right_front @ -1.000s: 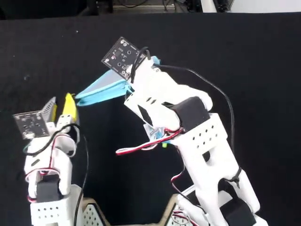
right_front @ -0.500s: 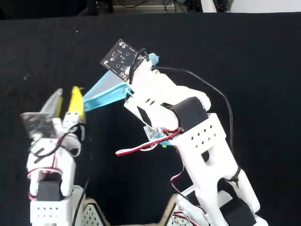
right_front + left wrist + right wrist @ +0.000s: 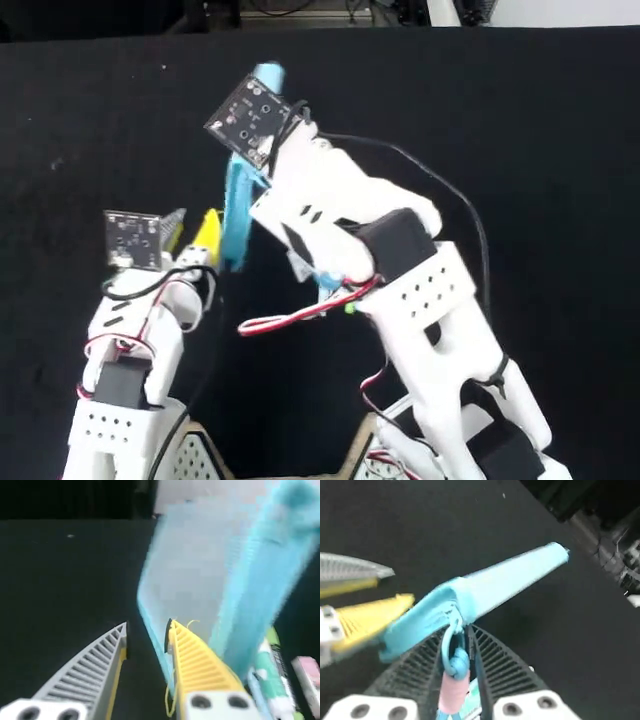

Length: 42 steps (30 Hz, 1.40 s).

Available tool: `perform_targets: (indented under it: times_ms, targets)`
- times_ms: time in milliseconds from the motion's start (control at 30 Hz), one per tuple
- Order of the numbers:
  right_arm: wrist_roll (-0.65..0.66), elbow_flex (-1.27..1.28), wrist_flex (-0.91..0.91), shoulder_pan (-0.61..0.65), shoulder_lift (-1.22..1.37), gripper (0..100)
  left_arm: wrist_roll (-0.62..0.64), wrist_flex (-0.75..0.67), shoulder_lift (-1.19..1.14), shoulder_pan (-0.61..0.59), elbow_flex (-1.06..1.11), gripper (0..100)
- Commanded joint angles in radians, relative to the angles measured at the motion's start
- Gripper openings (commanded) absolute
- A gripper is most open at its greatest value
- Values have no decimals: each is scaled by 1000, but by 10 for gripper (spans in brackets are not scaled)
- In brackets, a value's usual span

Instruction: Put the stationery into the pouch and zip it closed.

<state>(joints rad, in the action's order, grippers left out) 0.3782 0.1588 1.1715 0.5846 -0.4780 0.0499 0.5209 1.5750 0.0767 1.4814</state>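
Right gripper (image 3: 465, 630), raised above the table, pinches the blue pouch (image 3: 495, 587) at its zipper end. Left gripper (image 3: 146, 625) is part open, with the pouch just beside it. The contents are hidden.

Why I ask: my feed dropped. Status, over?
Right gripper shut on pouch, held on edge. Left gripper open at its lower end. No blocker seen.

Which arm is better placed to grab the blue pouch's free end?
Left, probably: the left gripper is open beside the pouch's lower end, while the right gripper is shut on the pouch by its zipper pull.
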Motion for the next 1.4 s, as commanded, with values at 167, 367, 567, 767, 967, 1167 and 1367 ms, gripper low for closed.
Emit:
perform_targets:
  times_ms: [167,367,567,767,967,1167,1367]
  targets:
    - [-17,67,-51,92,-39,11,15,9,-3,101,13,141]
    - [-14,173,-51,46,-41,11,14,43,-2,99,-2,141]
    - [-14,176,-52,28,-41,11,5,308,-2,70,-211,142]
    - [-14,177,-52,29,-41,11,-143,404,-2,-50,-392,144]
    - [-14,177,-52,29,-41,11,-245,528,-2,-48,-536,145]
    - [-20,177,-52,29,-41,11,-221,540,-3,-31,-584,145]
    - [-21,177,-52,29,-41,11,-149,543,-9,90,-582,180]
